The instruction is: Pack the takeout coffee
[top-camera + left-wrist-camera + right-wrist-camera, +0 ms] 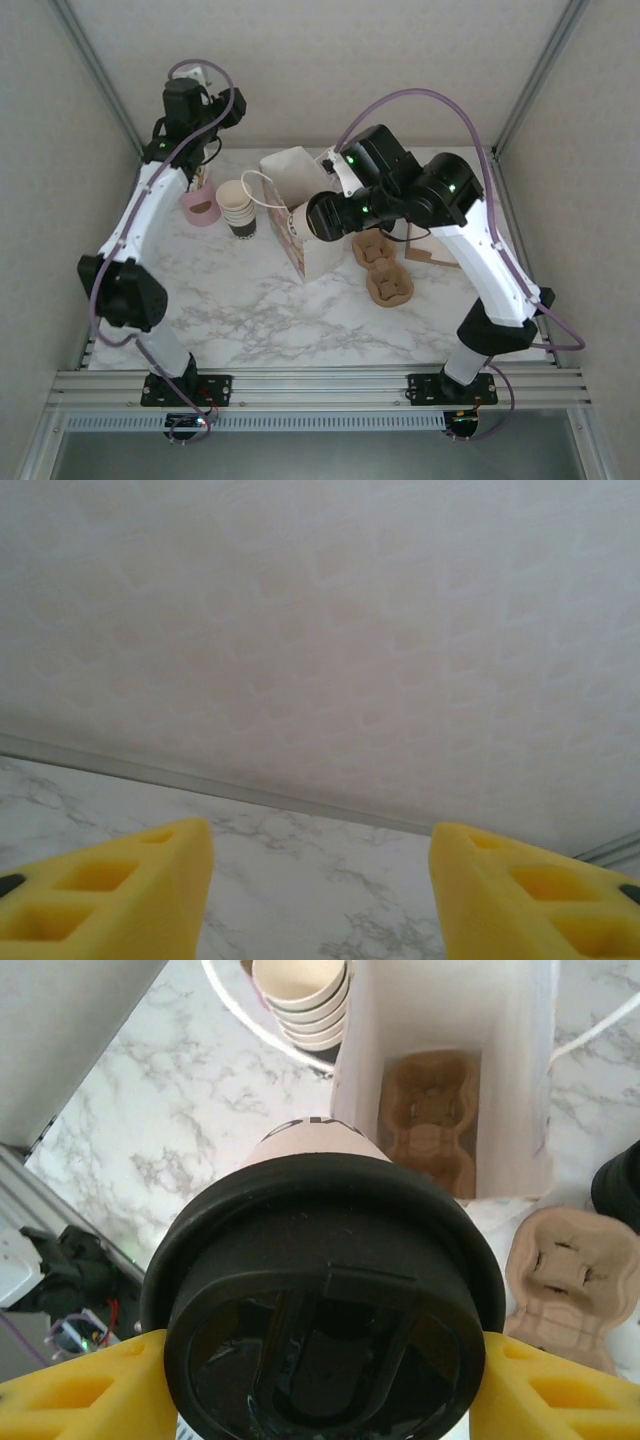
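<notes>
The right claw (320, 1385) is clamped on the takeout coffee (320, 1300), 1 yellow finger (80, 1390) pressed to each side of its black lid. The pale-sided cup hangs above the worktop (170, 1110), over the near rim of the open white paper bag (440, 1010). A brown pulp carrier (430, 1120) lies on the bag's floor, with the bag's walls close around it. A stack of paper cups (300, 995) stands just beside the bag's outer wall. 2 more carriers (383, 268) lie on the worktop on the bag's other side, near it. Bare marble runs from the bag to the near edge. The left claw (320, 880) has its 2 fingers apart with nothing between them. It faces the rear wall, with bare worktop ahead up to the wall's foot.
</notes>
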Controlling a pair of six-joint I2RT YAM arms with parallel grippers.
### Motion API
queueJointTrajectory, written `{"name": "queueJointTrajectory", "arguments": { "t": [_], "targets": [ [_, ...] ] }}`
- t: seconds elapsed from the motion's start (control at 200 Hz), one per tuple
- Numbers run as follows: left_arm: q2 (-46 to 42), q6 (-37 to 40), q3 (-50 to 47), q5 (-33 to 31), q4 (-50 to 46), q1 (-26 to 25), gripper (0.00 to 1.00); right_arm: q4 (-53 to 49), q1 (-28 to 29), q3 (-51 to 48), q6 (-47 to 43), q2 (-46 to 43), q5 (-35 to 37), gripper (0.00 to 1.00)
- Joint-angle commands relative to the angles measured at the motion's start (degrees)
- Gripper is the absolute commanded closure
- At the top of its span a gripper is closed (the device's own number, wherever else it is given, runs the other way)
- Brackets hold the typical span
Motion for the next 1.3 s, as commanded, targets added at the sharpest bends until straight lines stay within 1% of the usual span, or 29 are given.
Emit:
{"name": "queueJointTrajectory", "arguments": {
  "t": [0.0, 0.155, 0.25, 0.371, 0.521, 0.631, 0.731, 0.976, 1.152, 1.292],
  "targets": [
    [5.6, 3.0, 5.6, 4.0, -0.5, 0.1, 0.45, 1.6, -2.3, 3.5, -2.4, 2.6, -0.8, 0.35],
    [13.8, 5.6, 12.0, 4.6, -3.1, 0.1, 0.48, 2.5, -5.4, 7.1, -2.6, 5.1, -1.9, 0.35],
    [17.3, 6.5, 14.5, 6.6, -4.1, 0.0, 0.50, 3.2, -7.3, 8.3, -2.6, 6.4, -3.2, 0.36],
    [19.6, 7.3, 15.0, 8.3, -4.7, -0.4, 0.52, 3.3, -8.8, 10.0, -2.4, 8.6, -5.5, 0.35],
    [20.8, 9.1, 14.3, 8.8, -6.2, -2.0, 0.54, 1.5, -9.3, 12.2, -2.3, 12.0, -6.1, 0.35],
    [20.7, 9.8, 13.2, 9.7, -6.9, -2.8, 0.56, -0.8, -9.4, 14.2, -2.0, 14.5, -5.2, 0.35],
    [19.8, 9.2, 10.8, 12.2, -6.2, -3.2, 0.57, -2.8, -9.4, 14.7, -1.6, 15.7, -3.7, 0.35],
    [16.9, 10.2, 5.4, 13.9, -6.4, -5.6, 0.58, -6.5, -9.1, 13.5, -0.8, 15.4, -2.0, 0.35],
    [11.7, 8.4, -2.7, 14.3, -0.8, -7.5, 0.58, -8.3, -7.9, 12.2, -0.5, 14.6, -1.0, 0.35],
    [9.3, 7.9, -6.6, 14.5, 0.4, -9.1, 0.58, -9.4, -6.7, 10.7, 0.1, 13.3, 0.7, 0.35]
  ]
}}
